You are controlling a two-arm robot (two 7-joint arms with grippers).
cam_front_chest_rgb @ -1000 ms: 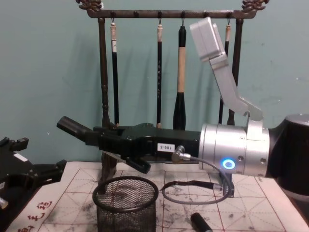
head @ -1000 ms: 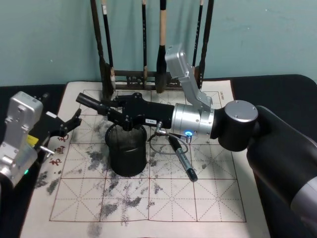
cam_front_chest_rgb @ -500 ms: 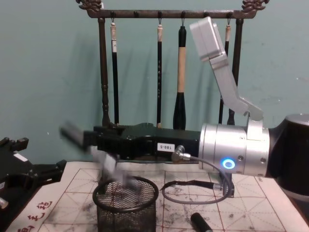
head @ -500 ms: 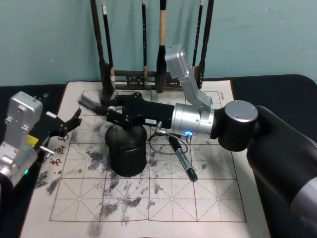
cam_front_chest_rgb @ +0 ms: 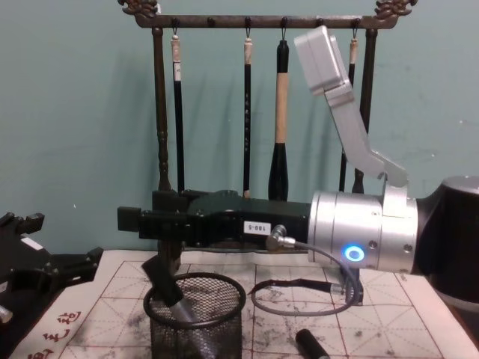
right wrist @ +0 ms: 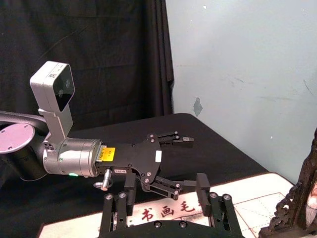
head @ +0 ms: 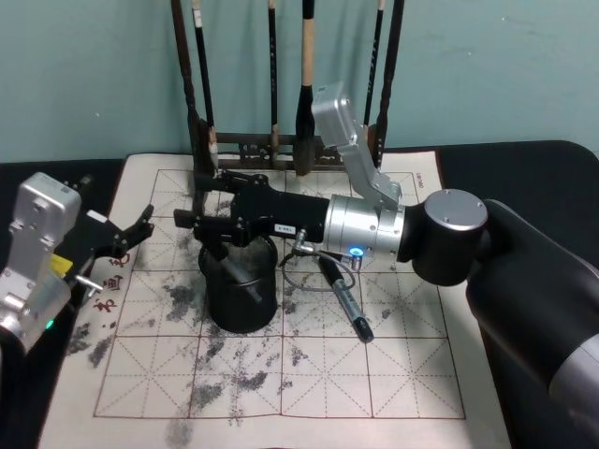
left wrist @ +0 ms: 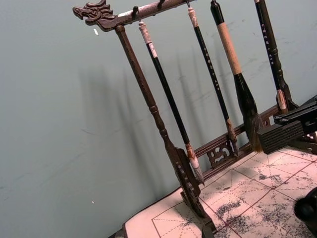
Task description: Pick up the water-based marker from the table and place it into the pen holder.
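Teal wall and a wooden brush rack (cam_front_chest_rgb: 159, 112) back the table (head: 412, 374), where the water-based marker (cam_front_chest_rgb: 166, 288) stands slanted inside the pen holder (head: 239, 313), leaning on its rim just under the right gripper (head: 198, 199), whose fingers are spread and hold nothing (the left gripper (head: 131, 234) hangs parked, also spread, at the mat's left edge). The marker looks light, stiff and smooth-barrelled, best pinched mid-barrel if it needs resettling, and the mesh cup seems light enough to tip when nudged.
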